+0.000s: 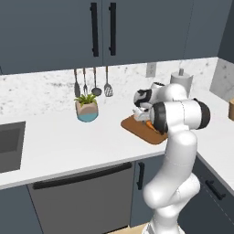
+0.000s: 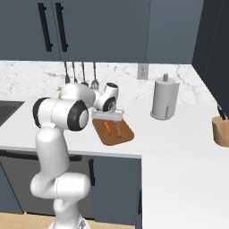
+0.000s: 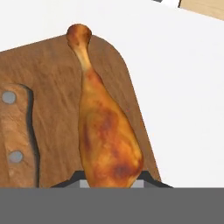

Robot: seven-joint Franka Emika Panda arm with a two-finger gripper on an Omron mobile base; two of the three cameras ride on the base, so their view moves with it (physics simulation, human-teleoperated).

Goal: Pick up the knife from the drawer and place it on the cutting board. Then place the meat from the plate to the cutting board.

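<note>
My gripper (image 3: 111,181) is shut on the meat (image 3: 105,127), an orange-brown drumstick whose thick end sits between the dark fingertips (image 3: 151,178). Its bony end points away over the brown cutting board (image 3: 52,74). I cannot tell whether the meat touches the board. The knife (image 3: 15,131) lies on the board to the left, its riveted handle showing. In the right base view the gripper (image 2: 109,118) hangs low over the board (image 2: 125,135), with the knife (image 2: 118,128) on it. The left base view shows the board (image 1: 137,128) partly behind my arm. The plate is out of view.
A potted plant (image 1: 86,109) stands left of the board, with utensils (image 1: 93,82) hanging on the wall behind. A paper towel roll (image 2: 164,99) and a tan knife block (image 2: 221,129) stand to the right. A sink (image 1: 9,144) lies far left. A drawer front (image 1: 215,189) sits below the right counter.
</note>
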